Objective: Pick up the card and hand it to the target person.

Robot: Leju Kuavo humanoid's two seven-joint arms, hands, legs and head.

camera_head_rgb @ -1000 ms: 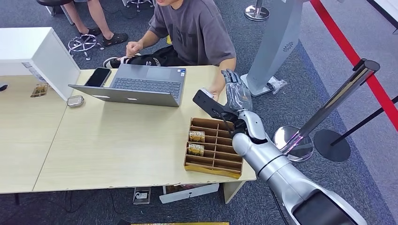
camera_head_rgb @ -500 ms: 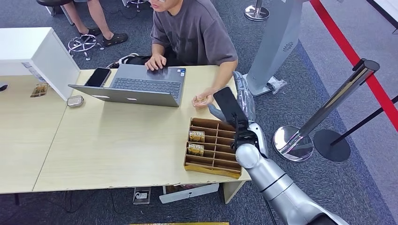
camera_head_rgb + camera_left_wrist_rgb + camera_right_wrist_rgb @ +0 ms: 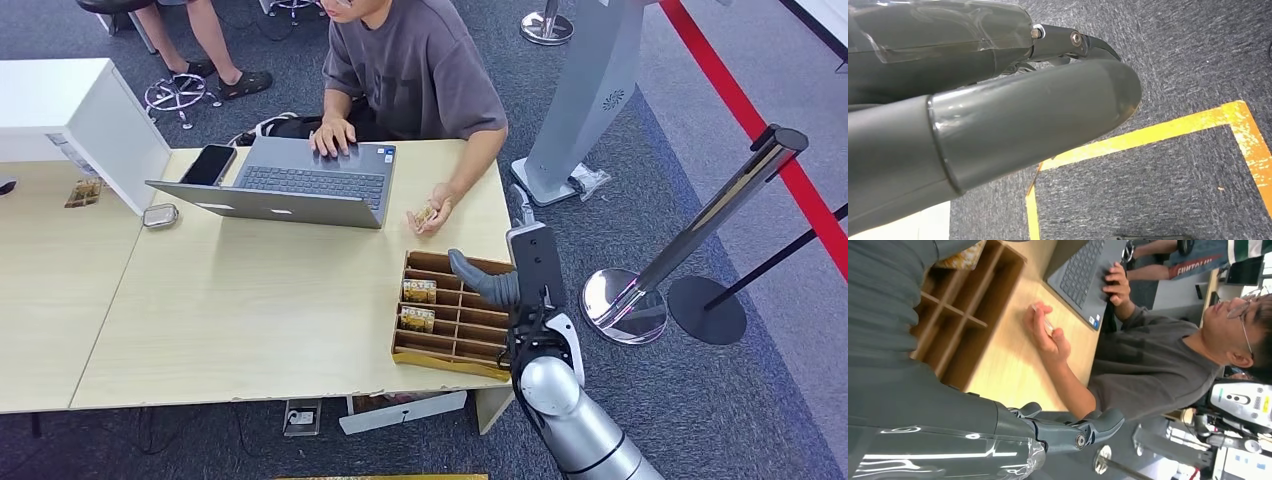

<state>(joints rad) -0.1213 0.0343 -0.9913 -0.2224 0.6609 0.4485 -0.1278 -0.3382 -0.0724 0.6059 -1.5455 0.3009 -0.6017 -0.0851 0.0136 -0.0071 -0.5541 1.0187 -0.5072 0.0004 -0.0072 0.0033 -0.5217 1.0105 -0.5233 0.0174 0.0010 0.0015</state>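
Fingers of the right hand lie spread and a little bent, and nothing is in them. The thick thumb sticks out over the far right corner of the wooden tray. The hand is open and empty. It hangs above the right end of the tray, apart from the person's hand.

The left hand hangs low over the grey floor with the yellow line. Its thumb hides most of it, so it is hard to tell if it is open or closed.

The card is in the person's hand, just past the far side of the tray and low over the table. The right wrist view shows it pinched between the person's fingers. So the hand-over looks done.

Two more cards stand in slots of the tray. A card like this looks thin, flat and very light. It is likely stiff but can bend, and its faces may be slick. Lying flat it would be hard to lift. Standing in a slot, its top edge sticks up, and that is the best place to pinch it, thumb on one face and a finger on the other. A soft pinch should do. A hard squeeze could bend it.

Past the card, the person rests the other hand on the laptop.
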